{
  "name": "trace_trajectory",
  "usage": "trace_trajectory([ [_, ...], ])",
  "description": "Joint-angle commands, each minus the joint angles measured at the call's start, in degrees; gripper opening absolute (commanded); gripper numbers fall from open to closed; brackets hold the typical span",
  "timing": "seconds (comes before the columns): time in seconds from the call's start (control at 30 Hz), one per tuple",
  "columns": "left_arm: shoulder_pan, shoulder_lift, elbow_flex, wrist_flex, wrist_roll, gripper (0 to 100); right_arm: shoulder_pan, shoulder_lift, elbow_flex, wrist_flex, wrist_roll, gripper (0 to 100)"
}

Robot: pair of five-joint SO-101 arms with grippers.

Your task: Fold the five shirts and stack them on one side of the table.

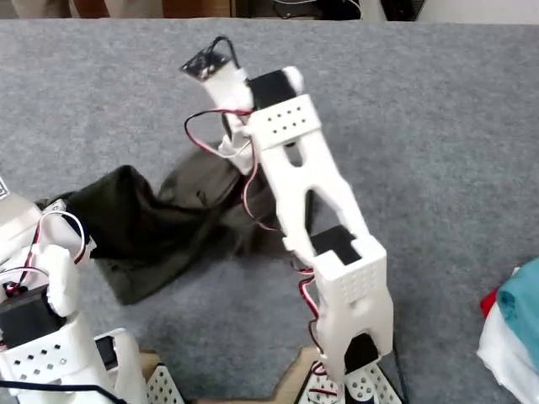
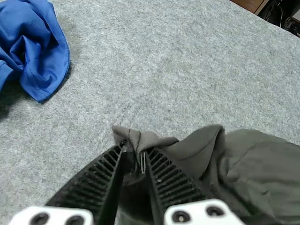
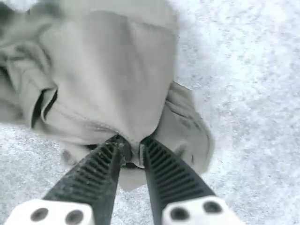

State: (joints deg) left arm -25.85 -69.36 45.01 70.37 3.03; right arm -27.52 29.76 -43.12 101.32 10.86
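A dark olive shirt point(image 1: 152, 227) lies crumpled on the grey table, left of centre. My left gripper point(image 2: 136, 157) is shut on a bunched corner of the olive shirt point(image 2: 206, 154), at the cloth's left end. My right gripper point(image 3: 132, 150) is shut on a fold of the same shirt point(image 3: 112, 75), which hangs and spreads below its fingers. In the high view the right arm point(image 1: 295, 160) stretches over the shirt's far right part, and the left arm point(image 1: 50, 286) stands at the near left.
A crumpled blue shirt point(image 2: 33, 51) lies on the table beyond my left gripper. A pile of teal, red and white clothes point(image 1: 514, 328) sits at the right edge. Bare grey tabletop point(image 1: 421, 126) spreads across the far and right side.
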Motion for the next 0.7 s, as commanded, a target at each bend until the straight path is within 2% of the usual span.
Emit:
trace_trajectory([
  [0.0,-0.5,-0.5,-0.4,0.3,-0.2,2,1.2,-6.3,-1.5,1.0,1.1,0.5],
  [0.23,-0.5,-0.5,-0.4,0.3,-0.2,2,0.8,-7.1,11.7,0.4,4.8,6.0],
  [0.4,-0.4,-0.5,-0.2,0.3,-0.2,2,0.4,-7.5,22.5,-7.1,6.9,15.0],
  [0.67,-0.4,-0.5,-0.2,0.3,-0.2,2,-6.8,-14.4,23.4,-6.3,8.4,18.0],
])
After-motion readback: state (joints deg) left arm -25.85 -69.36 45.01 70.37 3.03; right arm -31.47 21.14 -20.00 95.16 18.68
